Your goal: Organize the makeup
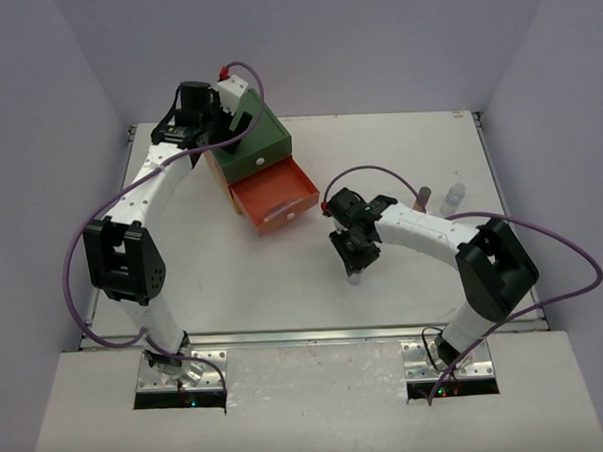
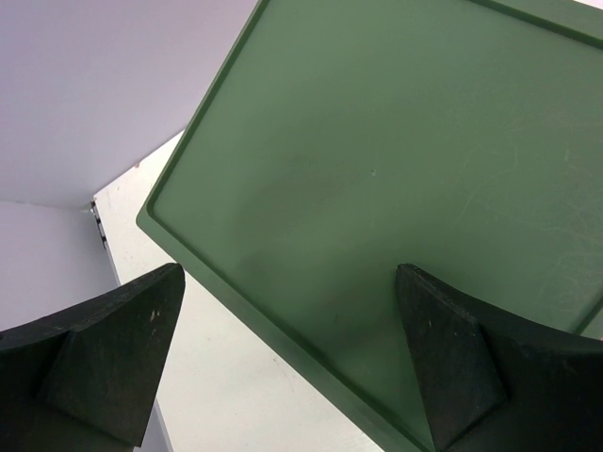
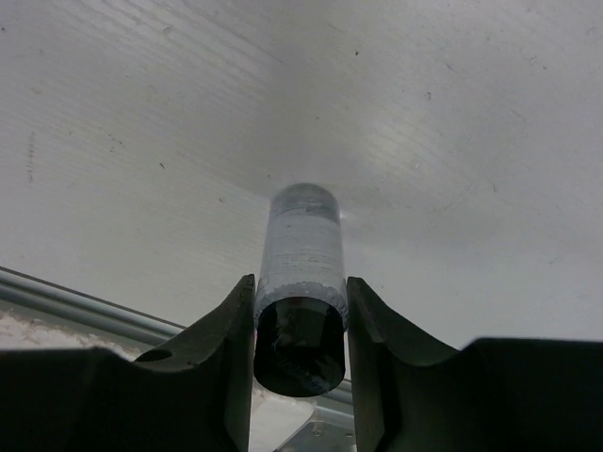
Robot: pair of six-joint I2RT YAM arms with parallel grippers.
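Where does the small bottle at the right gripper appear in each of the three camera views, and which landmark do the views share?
Top external: centre-right, the small bottle pokes out just below the right gripper.
Left wrist: not in it.
Right wrist: bottom centre, between the fingers.
Shared landmark: the white table, also seen in the left wrist and right wrist views.

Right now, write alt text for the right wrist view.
The right gripper clamps the dark end of a small, pale, cylindrical bottle, whose far end points toward the white table.
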